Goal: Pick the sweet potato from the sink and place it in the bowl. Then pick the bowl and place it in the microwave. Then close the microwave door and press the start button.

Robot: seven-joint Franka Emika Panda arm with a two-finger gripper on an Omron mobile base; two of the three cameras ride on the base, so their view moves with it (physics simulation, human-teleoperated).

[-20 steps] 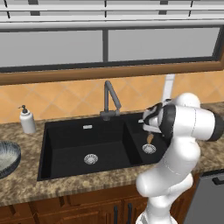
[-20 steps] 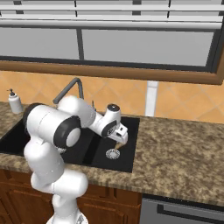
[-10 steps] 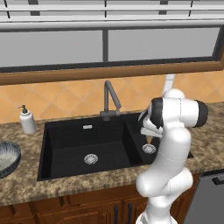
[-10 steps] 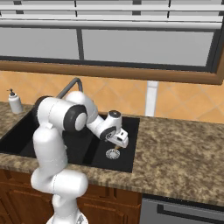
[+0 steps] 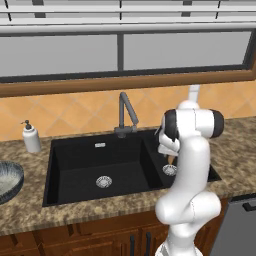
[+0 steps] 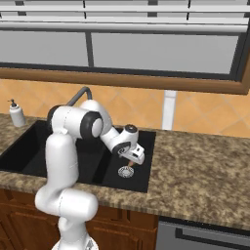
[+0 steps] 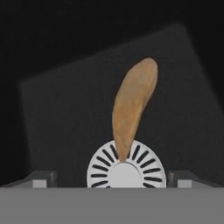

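Observation:
The sweet potato (image 7: 131,105), a tan-orange tapered tuber, lies on the floor of the sink's narrow right basin with one tip resting on the silver drain (image 7: 126,168). My gripper (image 7: 113,179) hangs open just above it, fingertips spread to either side of the drain, holding nothing. From the right base view the gripper (image 6: 133,158) is down inside the black sink (image 6: 146,141), with a bit of the sweet potato (image 6: 131,163) below it. The dark streaked bowl (image 5: 7,180) stands on the counter far left of the sink (image 5: 75,165). The microwave and its door are out of view.
A dark angular faucet (image 5: 125,112) rises behind the divider between the basins. A white soap dispenser (image 5: 31,137) stands on the granite counter left of the sink. A window runs along the wall above. A grey appliance front (image 5: 240,225) sits under the counter at right.
The arm's upper links have swung in and stand more upright. The hand has stayed over the narrow basin's drain, jaws open throughout.

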